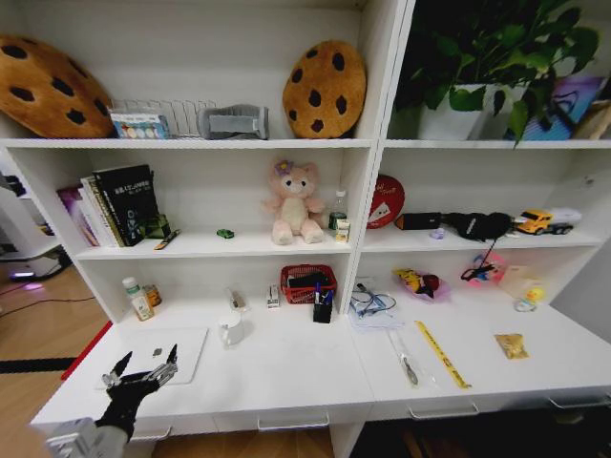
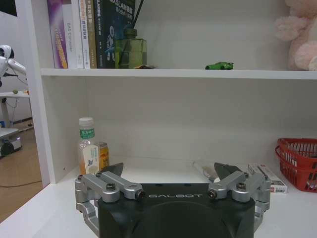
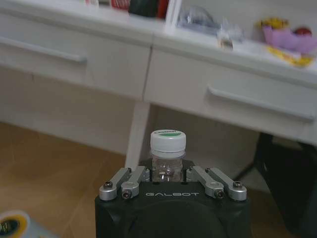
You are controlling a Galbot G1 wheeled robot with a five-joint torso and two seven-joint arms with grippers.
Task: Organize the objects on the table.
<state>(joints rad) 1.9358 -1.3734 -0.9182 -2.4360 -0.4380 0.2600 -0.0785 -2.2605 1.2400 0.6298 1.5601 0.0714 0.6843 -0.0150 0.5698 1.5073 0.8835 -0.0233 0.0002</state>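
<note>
Head view showed the left gripper (image 1: 143, 367) at the left front edge of the table (image 1: 286, 377), fingers spread wide and holding nothing. Its tips hung over the near edge of the slim silver laptop (image 1: 160, 355), which lay flat and closed directly ahead of the gripper, its long axis running across the table's width. The left arm was clearly the nearer one, reaching up from below the table edge with the wrist roughly level. The green toy car (image 1: 225, 233) stood on the shelf above the table, beyond and to the right of the laptop. The right gripper (image 3: 171, 186) sat below the table's drawer fronts, fingers closed around a small clear bottle (image 3: 168, 153) with a white cap.
</note>
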